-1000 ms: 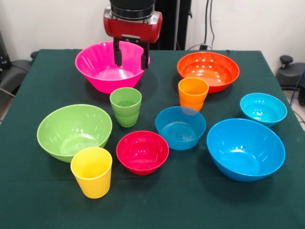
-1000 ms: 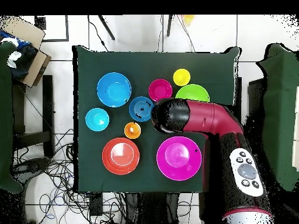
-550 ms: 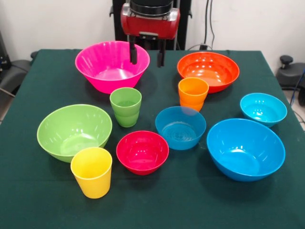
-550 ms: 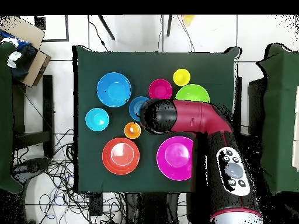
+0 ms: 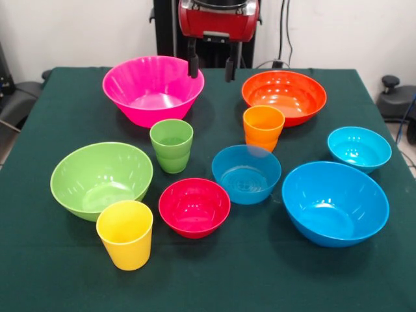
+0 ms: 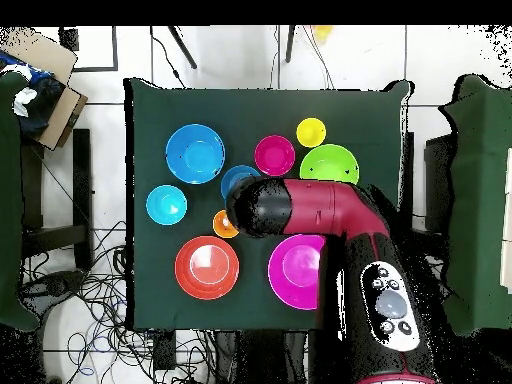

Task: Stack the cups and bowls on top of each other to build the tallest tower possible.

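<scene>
With nothing stacked yet, the empty gripper [image 5: 211,67], fingers apart, hangs high over the middle of the table by the translucent blue bowl; descending toward the nearby orange cup [image 5: 263,127], it could clip that bowl's rim.

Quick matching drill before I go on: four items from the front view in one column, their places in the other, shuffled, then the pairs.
Things:
1. yellow cup
2. orange cup
3. red bowl
4. claw

Places:
A. just in front of the orange bowl
B. above the middle of the table
C. between the yellow cup and the large blue bowl
D. nearest the camera, by the green bowl

Pairs: 1-D, 2-A, 3-C, 4-B
</scene>
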`<state>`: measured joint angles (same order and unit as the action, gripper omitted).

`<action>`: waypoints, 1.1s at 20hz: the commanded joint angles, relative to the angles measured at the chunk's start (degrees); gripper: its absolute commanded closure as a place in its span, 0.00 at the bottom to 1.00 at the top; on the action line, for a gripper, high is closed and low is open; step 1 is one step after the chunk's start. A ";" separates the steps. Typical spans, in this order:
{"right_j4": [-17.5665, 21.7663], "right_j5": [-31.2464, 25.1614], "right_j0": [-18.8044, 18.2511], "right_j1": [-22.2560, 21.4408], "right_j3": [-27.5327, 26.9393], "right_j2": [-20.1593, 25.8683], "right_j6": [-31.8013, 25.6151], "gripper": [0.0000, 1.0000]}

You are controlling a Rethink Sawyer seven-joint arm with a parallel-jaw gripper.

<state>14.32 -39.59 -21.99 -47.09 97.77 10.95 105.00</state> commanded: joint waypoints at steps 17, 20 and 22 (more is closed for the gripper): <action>4.27 8.58 -2.17 -2.34 11.88 1.00 0.33 0.00; 4.83 9.44 -2.19 -1.13 11.09 0.95 0.35 0.00; 5.21 9.57 -2.01 -0.13 10.02 0.76 0.39 0.00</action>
<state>14.31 -33.88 -23.95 -50.41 106.56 10.92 105.00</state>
